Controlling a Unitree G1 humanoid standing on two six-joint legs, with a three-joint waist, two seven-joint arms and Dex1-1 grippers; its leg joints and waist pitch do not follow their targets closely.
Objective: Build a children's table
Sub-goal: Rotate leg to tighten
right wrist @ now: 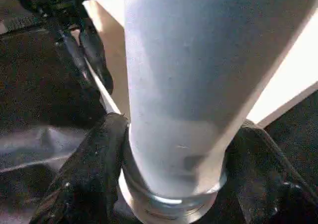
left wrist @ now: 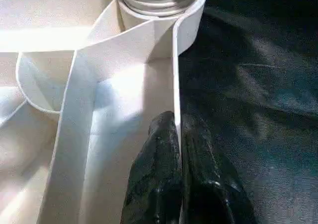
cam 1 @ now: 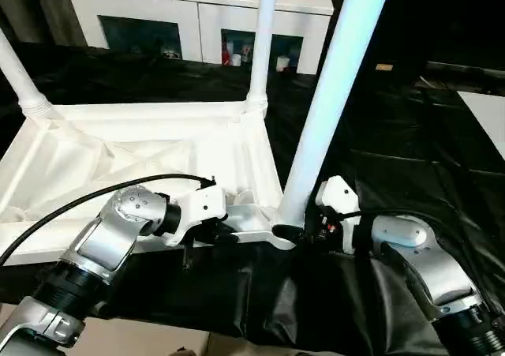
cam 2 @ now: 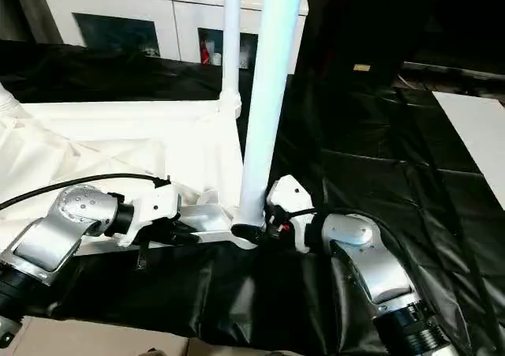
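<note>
- The table top (cam 1: 142, 155) lies upside down on the black sheet (cam 1: 394, 159), ribs up. It's a broad, thin-walled plastic shell, so I'd judge it light and a little flexible, and likely to slide on the glossy sheet unless you pin it.
- Your left gripper (left wrist: 176, 149) is pressed together on the thin rim wall near the close corner. That is a sound place to hold: the edge is stiff there, and the wall is thin enough to grip.
- The near leg (cam 1: 335, 95) stands in the corner socket (cam 1: 286, 234), leaning slightly. It's a smooth tapered tube with a ringed collar at the foot, probably light, hollow and slippery. Take it low, just above the collar, where a push goes straight into the socket.
- Your right gripper (right wrist: 169, 174) straddles that low end; a finger (right wrist: 89, 169) lies against each side, and the grip has closed.
- Two other legs (cam 1: 262, 40) stand in the far corners.
</note>
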